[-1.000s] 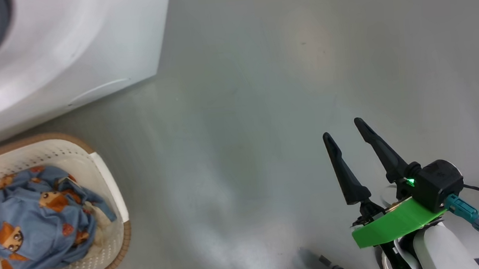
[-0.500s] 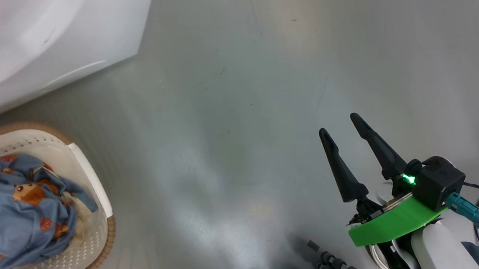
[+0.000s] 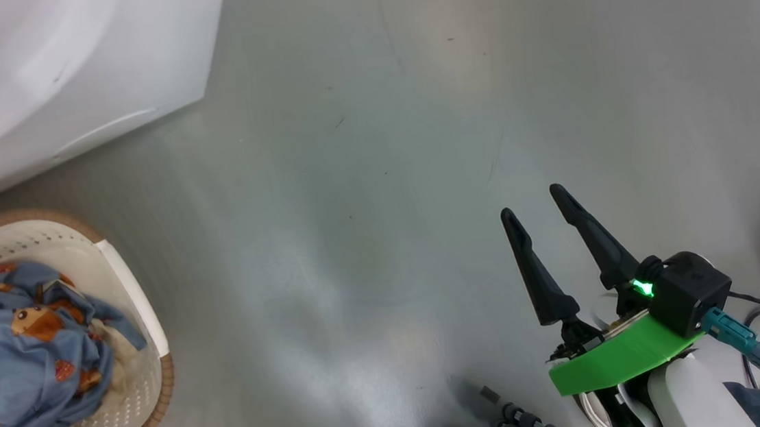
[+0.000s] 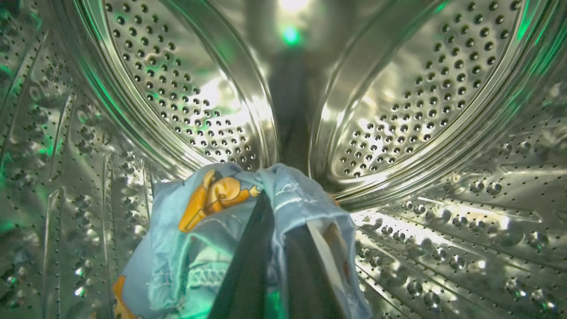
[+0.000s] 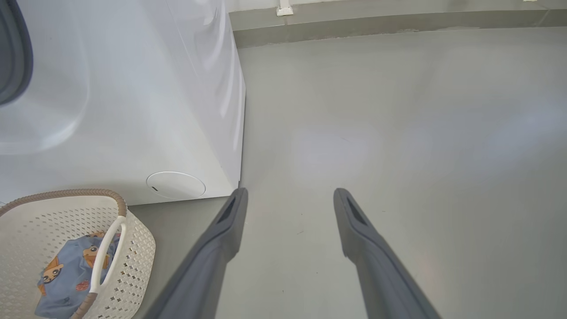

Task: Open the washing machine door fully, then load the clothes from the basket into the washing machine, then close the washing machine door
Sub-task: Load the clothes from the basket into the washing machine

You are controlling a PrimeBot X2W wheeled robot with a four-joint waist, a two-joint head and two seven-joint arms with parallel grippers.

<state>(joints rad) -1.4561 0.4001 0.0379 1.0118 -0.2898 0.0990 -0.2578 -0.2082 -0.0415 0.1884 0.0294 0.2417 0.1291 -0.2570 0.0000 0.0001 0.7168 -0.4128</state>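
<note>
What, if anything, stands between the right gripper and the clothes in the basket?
Nothing visible on the floor between the right gripper and the basket; only the basket's own near wall rises beside the clothes.

The right claw (image 3: 530, 201) has two long, tapering matte-black fingers (image 3: 541, 282). Behind them sit a boxy black camera housing (image 3: 690, 293) with a small green lamp (image 3: 641, 287), a bright green plastic bracket (image 3: 613, 358), a teal plug (image 3: 731, 334), a thin black cable (image 3: 755, 299) and a smooth white forearm (image 3: 685, 393).
</note>
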